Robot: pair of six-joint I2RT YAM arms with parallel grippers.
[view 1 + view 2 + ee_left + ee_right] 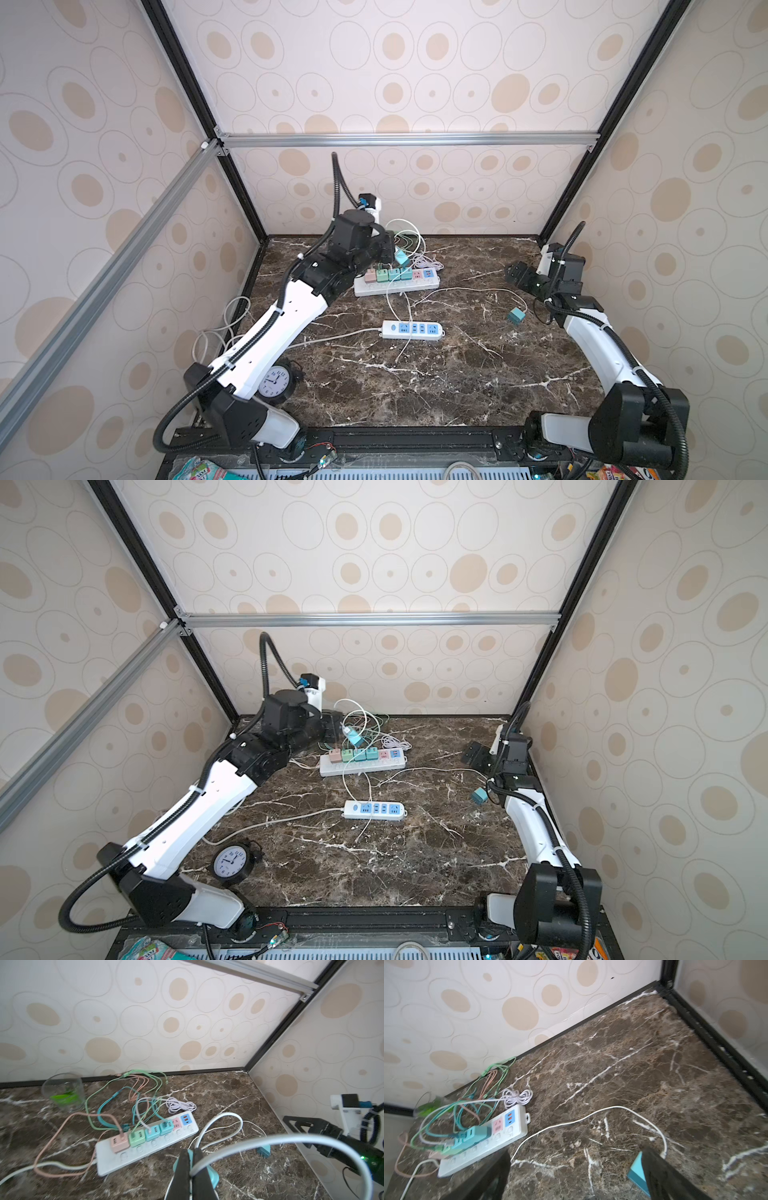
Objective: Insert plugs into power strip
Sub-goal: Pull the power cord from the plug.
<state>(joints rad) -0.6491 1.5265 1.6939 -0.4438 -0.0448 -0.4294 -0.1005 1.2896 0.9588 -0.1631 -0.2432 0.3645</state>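
On the table a loose teal plug lies beside the wide-open right gripper; farther back the left gripper, clamped on a second teal plug, hovers over the long power strip, so insertion is judged in hand and next needs the prongs aligned with a free socket.

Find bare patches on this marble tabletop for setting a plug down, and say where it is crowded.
Bare: the front stretch between the short white blue-socket power strip, the round black clock and the front edge; also the back right corner. Crowded: around the long white plug-filled strip and its cable tangle.
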